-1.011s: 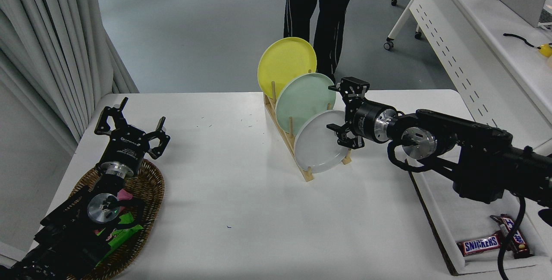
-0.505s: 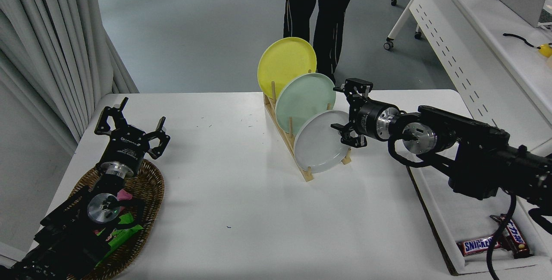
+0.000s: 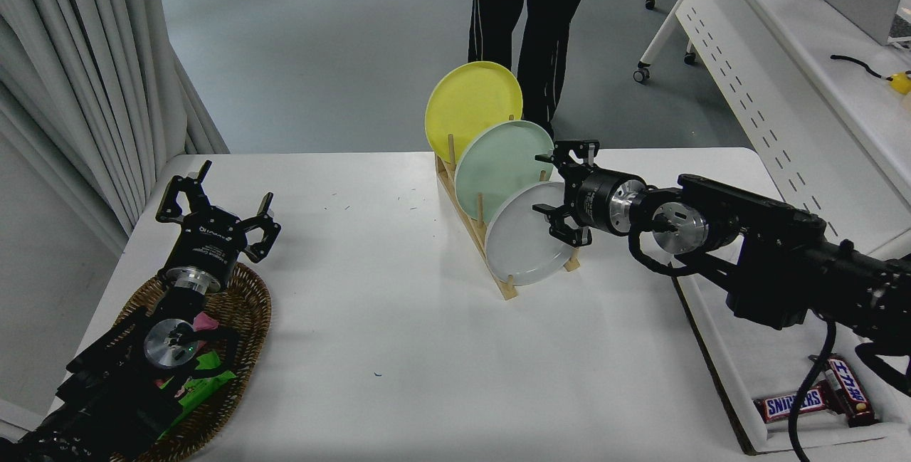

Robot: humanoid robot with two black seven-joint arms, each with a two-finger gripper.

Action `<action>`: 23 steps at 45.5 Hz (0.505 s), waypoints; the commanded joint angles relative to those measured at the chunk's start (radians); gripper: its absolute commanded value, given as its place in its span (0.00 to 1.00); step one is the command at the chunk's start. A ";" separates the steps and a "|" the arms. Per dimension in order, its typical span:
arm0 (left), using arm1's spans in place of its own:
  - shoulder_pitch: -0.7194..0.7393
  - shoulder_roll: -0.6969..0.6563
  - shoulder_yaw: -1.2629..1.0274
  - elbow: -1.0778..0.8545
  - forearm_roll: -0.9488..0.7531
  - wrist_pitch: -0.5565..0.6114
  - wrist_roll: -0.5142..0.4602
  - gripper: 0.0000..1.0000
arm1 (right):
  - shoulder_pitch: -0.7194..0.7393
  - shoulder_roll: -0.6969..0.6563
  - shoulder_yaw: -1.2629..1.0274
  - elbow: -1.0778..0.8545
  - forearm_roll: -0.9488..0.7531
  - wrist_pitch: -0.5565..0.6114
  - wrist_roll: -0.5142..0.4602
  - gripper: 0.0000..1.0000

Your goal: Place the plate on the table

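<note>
Our right gripper point(image 3: 562, 191) is hovering with fingers spread at the upper right rim of the plate point(image 3: 525, 248), which is standing in a wooden rack point(image 3: 475, 228) near the table's point(image 3: 398, 334) far edge. We are counting three plates: yellow point(image 3: 471, 107), green point(image 3: 499, 166), and this pale grey, round, shallow-rimmed one. Our left gripper point(image 3: 213, 209) is sitting open near the left edge.

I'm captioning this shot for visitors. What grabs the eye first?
Three plates stand on edge in a wooden rack mid-table: yellow plate farthest, mint green plate in the middle, pale grey plate nearest. The right hand, open, reaches at the grey plate's right rim. The left hand is parked lower left.
</note>
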 commanded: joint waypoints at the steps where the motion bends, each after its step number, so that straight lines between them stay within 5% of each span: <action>1: 0.000 0.000 0.000 0.000 0.000 0.000 0.000 1.00 | 0.001 0.003 0.007 0.001 0.000 0.009 -0.031 0.60; 23: 0.000 0.000 0.000 0.000 0.000 0.000 0.000 1.00 | 0.003 0.003 0.064 0.001 -0.006 0.009 -0.097 0.40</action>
